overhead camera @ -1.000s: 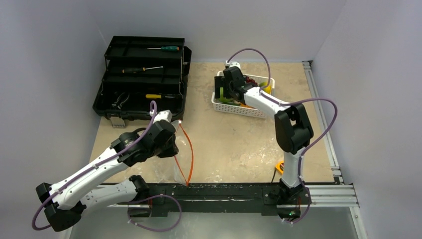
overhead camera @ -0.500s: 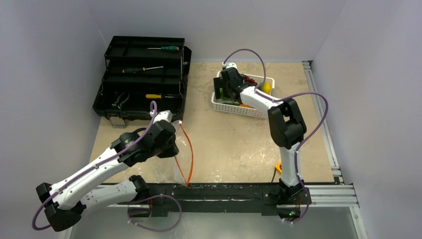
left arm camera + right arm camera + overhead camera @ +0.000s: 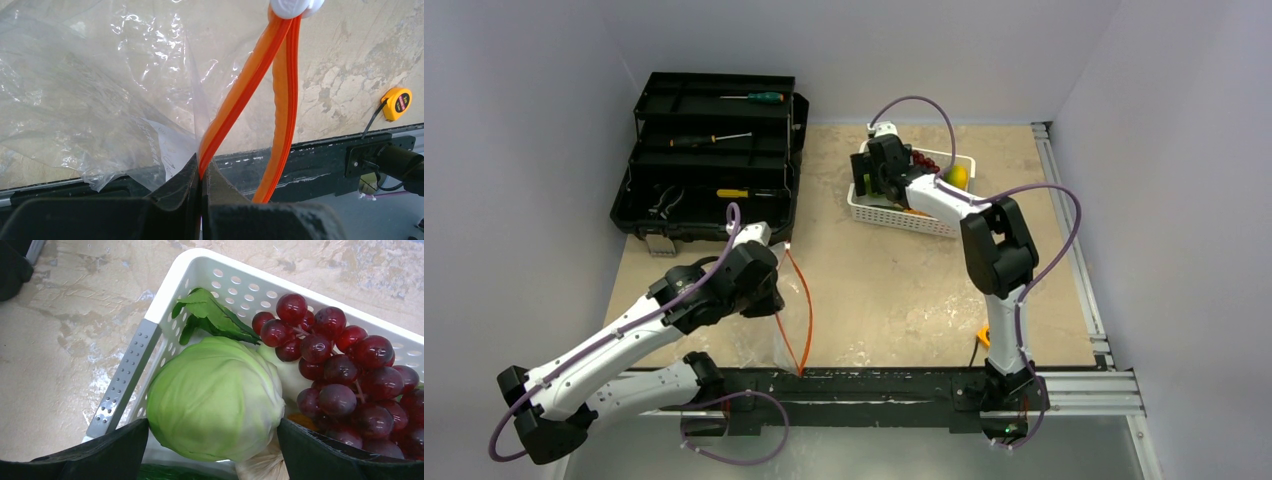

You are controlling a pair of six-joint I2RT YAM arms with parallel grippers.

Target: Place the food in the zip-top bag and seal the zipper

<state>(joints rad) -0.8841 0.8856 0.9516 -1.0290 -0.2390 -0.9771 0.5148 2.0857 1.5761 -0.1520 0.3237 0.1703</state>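
We count one white perforated plastic basket (image 3: pixel 906 212), and we place everything else from it. Inside it lie one round pale-green toy cabbage (image 3: pixel 215 397), one bunch of dark red-purple toy grapes (image 3: pixel 340 375) touching the cabbage on its right in the right wrist view, one flat green leaf piece (image 3: pixel 210 315) against the basket's far wall, and one yellow toy lemon (image 3: pixel 959 177) at the end away from the cabbage. A sliver of one orange piece (image 3: pixel 300 420) shows under the grapes.

The right gripper (image 3: pixel 212 422) reaches into the basket, its two fingers (image 3: pixel 85 455) spread wide with one on each side of the cabbage. We cannot tell whether they press on it.

Well to the near left of the basket lies one clear crinkly zip-top plastic bag (image 3: pixel 90 100) with one white label (image 3: pixel 172 147). Its thin orange-red zipper strip (image 3: pixel 240 95) stands apart in two bands that meet at one small white slider (image 3: pixel 295 6). The left gripper (image 3: pixel 201 172) has its two fingers pressed together, pinching one band of the strip.

To the left of the basket stands one open black plastic toolbox (image 3: pixel 709 215) holding three screwdrivers: one green-handled (image 3: pixel 764 98), one dark-handled (image 3: pixel 689 141), one yellow-handled (image 3: pixel 732 192). One small yellow tape measure (image 3: pixel 397 104) sits well nearer than the basket, beside the black base rail (image 3: pixel 874 385).
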